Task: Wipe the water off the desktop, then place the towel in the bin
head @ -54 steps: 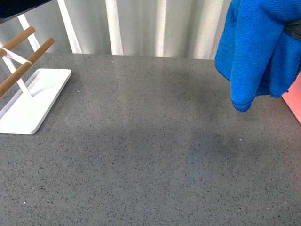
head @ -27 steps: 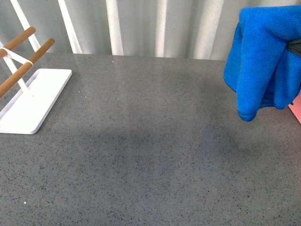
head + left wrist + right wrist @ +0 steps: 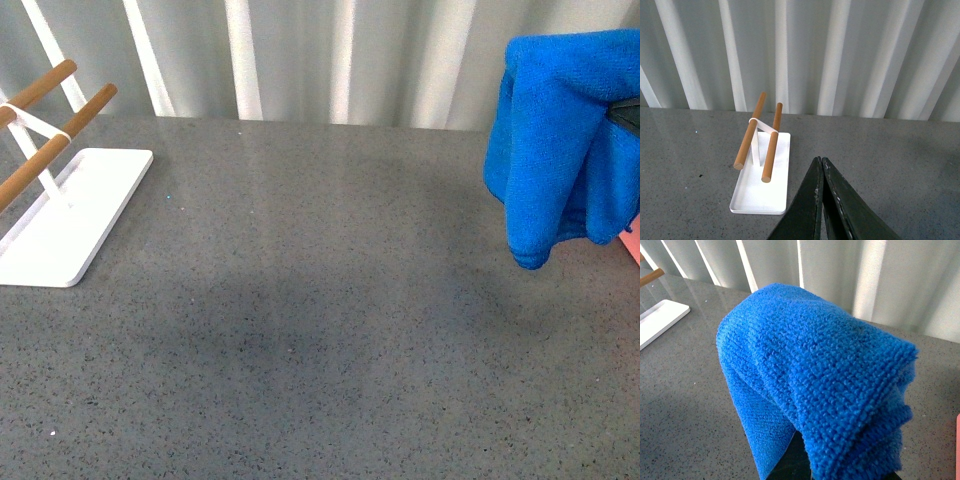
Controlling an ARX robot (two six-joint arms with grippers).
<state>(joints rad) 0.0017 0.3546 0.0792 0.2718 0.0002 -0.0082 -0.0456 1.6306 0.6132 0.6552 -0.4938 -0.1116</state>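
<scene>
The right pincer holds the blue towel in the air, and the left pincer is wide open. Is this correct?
Not quite. The left wrist view shows the left pincer shut, tips together, not open. The right pincer does hold the towel in the air.

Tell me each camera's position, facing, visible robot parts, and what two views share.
Front view: on the body, facing across the desktop to the wall; a sliver of the right gripper shows.
Left wrist view: on the left wrist, facing the rack past the shut left gripper.
Right wrist view: on the right wrist, facing the towel covering its gripper.
Shared: front and left wrist views show the rack.
</scene>
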